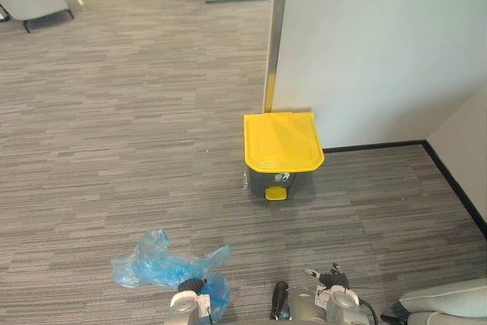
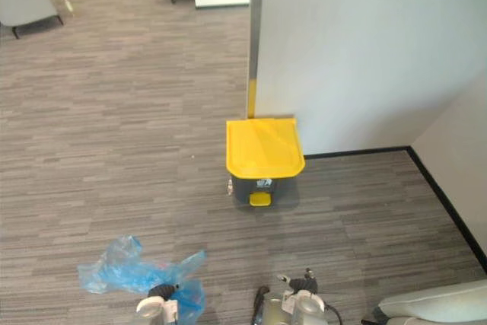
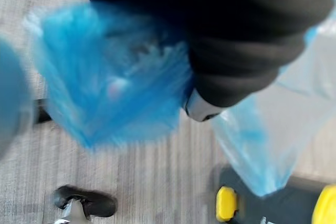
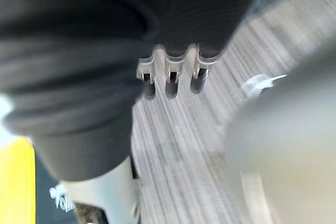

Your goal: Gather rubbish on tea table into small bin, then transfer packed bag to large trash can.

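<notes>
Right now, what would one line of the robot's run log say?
left hand: holding blue bag | yellow-lidded bin: ahead, lid shut

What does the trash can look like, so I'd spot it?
Find the white wall ahead. At the foot of its corner stands the trash can: dark body, bright yellow lid and pedal, unlike the crumpled blue bag nearer the robot.

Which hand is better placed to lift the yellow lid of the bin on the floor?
Right. The right hand holds nothing, and the yellow lid lies ahead, nearer to it. The left hand is holding the blue bag.
</notes>
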